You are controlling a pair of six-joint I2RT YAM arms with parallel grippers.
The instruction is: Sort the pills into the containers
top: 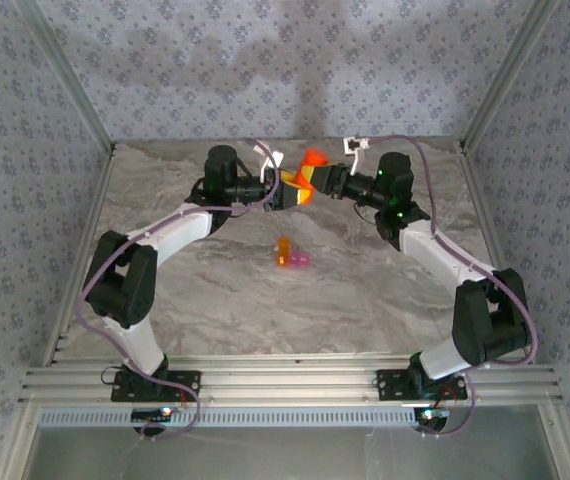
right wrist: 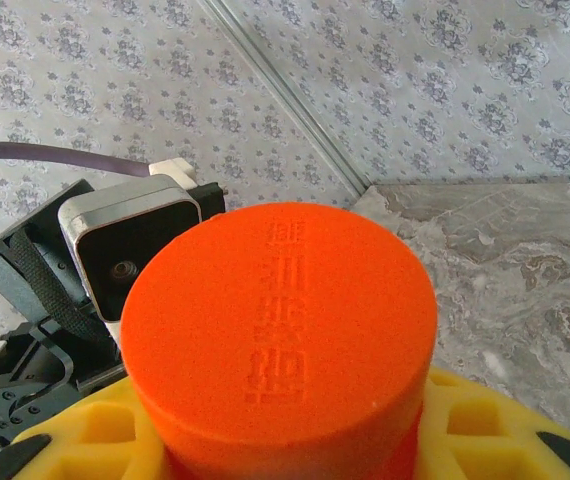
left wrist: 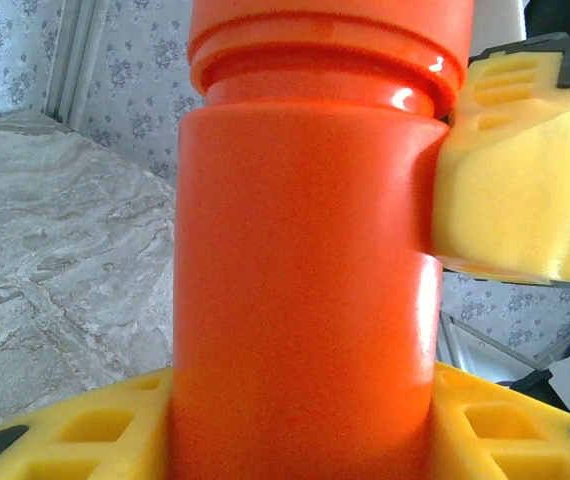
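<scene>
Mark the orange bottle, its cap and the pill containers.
orange bottle [left wrist: 305, 290], left wrist view, middle of its body.
cap [right wrist: 280, 300], right wrist view, embossed top face.
containers [top: 285, 251], top external view, the orange compartment.

Orange-red bottle [left wrist: 305, 260], yellow fingers [left wrist: 520, 180] (grey marbled table [top: 215, 290])

The table [top: 225, 290] had a grey, marble-veined top, closed in by patterned walls [top: 285, 70] at the back and both sides. A metal rail [top: 285, 380] ran along its near edge. Near the middle lay the containers [top: 293, 255], orange part upright on the left, pink part touching its right side.
</scene>
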